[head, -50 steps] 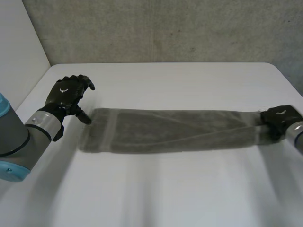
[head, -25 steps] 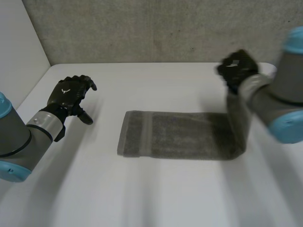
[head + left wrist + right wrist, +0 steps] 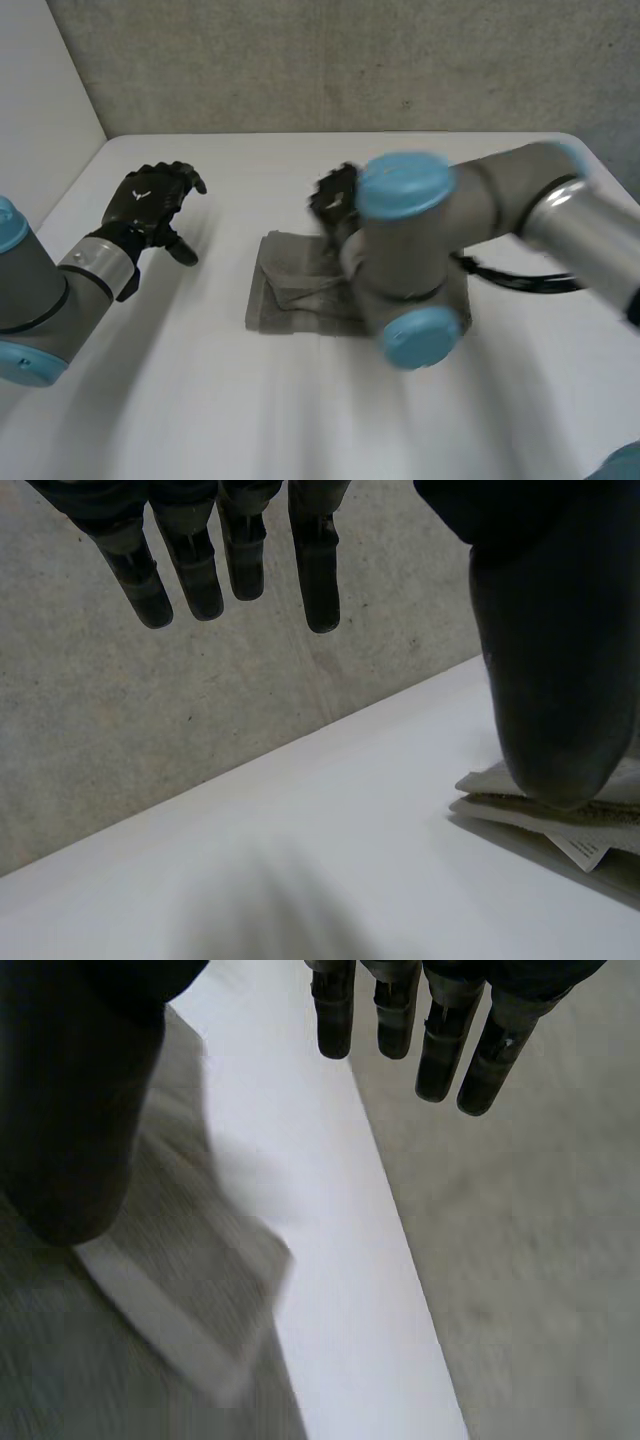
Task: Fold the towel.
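Note:
The grey towel (image 3: 290,290) lies folded over on itself in the middle of the white table (image 3: 200,420); my right arm (image 3: 410,260) covers its right part. My right hand (image 3: 335,200) hovers over the towel's far edge. In the right wrist view its fingers (image 3: 420,1030) are straight and apart from the thumb with nothing between them, and the towel's doubled corner (image 3: 180,1300) lies under the palm. My left hand (image 3: 150,205) is open above the table, left of the towel and clear of it. Beside its thumb lies the towel's layered end (image 3: 560,825).
A concrete wall (image 3: 350,60) runs along the table's far edge. A white panel (image 3: 40,110) stands at the left. Bare tabletop (image 3: 300,1160) stretches between the towel and the far edge.
My right arm has carried the towel's right end up and over to the left, doubling it, and the right hand has let go. My left hand has barely moved.

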`<control>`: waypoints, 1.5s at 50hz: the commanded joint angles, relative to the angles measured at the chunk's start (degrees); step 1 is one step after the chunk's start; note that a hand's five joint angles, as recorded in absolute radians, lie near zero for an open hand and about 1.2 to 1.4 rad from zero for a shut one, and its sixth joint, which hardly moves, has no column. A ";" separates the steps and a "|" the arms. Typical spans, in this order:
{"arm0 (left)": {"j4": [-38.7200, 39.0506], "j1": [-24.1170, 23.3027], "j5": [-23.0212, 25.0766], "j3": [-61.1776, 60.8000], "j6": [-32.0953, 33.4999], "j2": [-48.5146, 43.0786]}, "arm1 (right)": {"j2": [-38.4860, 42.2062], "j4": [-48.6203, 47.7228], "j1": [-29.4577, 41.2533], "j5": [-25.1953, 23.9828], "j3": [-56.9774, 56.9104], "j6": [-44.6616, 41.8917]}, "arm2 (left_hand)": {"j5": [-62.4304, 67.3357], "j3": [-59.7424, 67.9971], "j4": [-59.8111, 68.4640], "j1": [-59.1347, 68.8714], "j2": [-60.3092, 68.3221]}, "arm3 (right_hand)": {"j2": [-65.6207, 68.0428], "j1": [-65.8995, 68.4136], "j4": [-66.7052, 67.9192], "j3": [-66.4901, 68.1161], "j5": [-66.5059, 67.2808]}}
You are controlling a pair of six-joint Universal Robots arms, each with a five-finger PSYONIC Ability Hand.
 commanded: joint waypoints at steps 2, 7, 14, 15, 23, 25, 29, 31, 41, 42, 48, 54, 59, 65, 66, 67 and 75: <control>0.01 -1.05 0.46 -0.41 0.23 -0.25 | -13.38 0.41 -13.27 -5.37 18.81 13.21 | -2.99 -3.95 -4.10 -3.88 -3.58 | -3.90 -3.34 -4.64 -4.00 -3.45; 1.84 -6.04 2.91 -0.23 0.49 -1.48 | -20.77 -2.48 -20.83 -13.98 34.28 18.32 | -1.81 -2.78 -2.93 -2.70 -2.41 | -3.90 -3.34 -4.64 -4.00 -3.45; 1.76 -13.70 8.37 3.20 0.32 -5.70 | -26.76 -10.99 -24.02 -17.70 50.38 20.09 | -0.97 -1.94 -2.09 -1.86 -1.56 | -3.90 -3.34 -4.64 -4.00 -3.45; 1.76 -15.01 8.55 4.15 0.32 -6.75 | -27.73 -12.76 -24.02 -17.87 52.86 20.18 | -0.97 -1.94 -2.09 -1.86 -1.56 | -3.90 -3.34 -4.64 -4.00 -3.45; 1.33 -18.36 7.24 11.36 0.40 -13.69 | -29.49 -17.26 -23.40 -17.79 58.33 20.18 | -0.13 -1.09 -1.25 -1.02 -0.72 | -3.90 -3.34 -4.64 -4.00 -3.45; 1.24 -18.36 6.17 12.60 0.49 -15.02 | -29.76 -17.43 -23.32 -17.79 58.68 20.18 | 0.38 -0.59 -0.74 -0.51 -0.21 | -3.90 -3.34 -4.64 -4.00 -3.45; 1.15 -18.36 1.18 15.14 0.49 -18.26 | -29.76 -17.61 -23.32 -17.79 59.30 20.18 | 1.39 0.42 0.27 0.50 0.80 | -3.90 -3.34 -4.64 -4.00 -3.45; 0.89 -18.27 -1.18 15.85 0.49 -18.97 | -29.76 -17.70 -23.32 -17.79 59.47 20.18 | 1.39 0.42 0.27 0.50 0.80 | -3.90 -3.34 -4.64 -4.00 -3.45; 0.27 -16.70 -9.81 16.47 0.49 -19.50 | -29.41 -19.19 -23.23 -17.70 60.53 19.65 | 1.39 0.42 0.27 0.50 0.80 | -3.90 -3.34 -4.64 -4.00 -3.45; 0.01 -16.17 -11.04 16.29 0.58 -19.50 | -29.41 -19.19 -23.23 -17.70 60.53 19.65 | 1.39 0.42 0.27 0.50 0.80 | -3.90 -3.34 -4.64 -4.00 -3.45; -1.58 -15.20 -14.57 15.76 0.58 -18.89 | -29.50 -19.19 -23.05 -17.70 60.88 19.57 | 1.39 0.42 0.27 0.50 0.80 | -3.90 -3.34 -4.64 -4.00 -3.45; -3.69 -14.67 -16.06 13.57 0.41 -16.43 | -29.50 -19.45 -23.05 -17.70 61.06 19.48 | 1.22 0.25 0.10 0.33 0.63 | -3.90 -3.34 -4.64 -4.00 -3.45; -3.16 -15.02 -15.36 9.52 0.58 -13.35 | -29.50 -20.07 -22.88 -17.70 61.32 19.13 | 1.56 0.59 0.44 0.67 0.96 | -3.90 -3.34 -4.64 -4.00 -3.45; -2.89 -15.28 -15.45 9.88 0.67 -12.03 | -29.41 -20.51 -22.88 -17.70 61.41 19.13 | 6.77 5.80 5.65 5.88 6.18 | -3.90 -3.34 -4.64 -4.00 -3.45; -2.72 -14.94 -15.36 10.66 0.58 -12.29 | -29.41 -20.51 -22.88 -17.70 61.41 19.13 | 6.60 5.64 5.48 5.71 6.01 | -3.90 -3.34 -4.64 -4.00 -3.45; -2.72 -14.93 -15.36 10.67 0.58 -12.30 | -29.32 -20.51 -22.88 -17.70 61.41 19.13 | 6.60 5.63 5.48 5.71 6.01 | -3.90 -3.34 -4.64 -4.00 -3.45; -2.10 -14.93 -10.00 14.36 0.49 -15.46 | -29.50 -20.42 -22.08 -17.43 61.58 19.13 | 4.75 3.78 3.63 3.86 4.16 | -3.90 -3.34 -4.64 -4.00 -3.45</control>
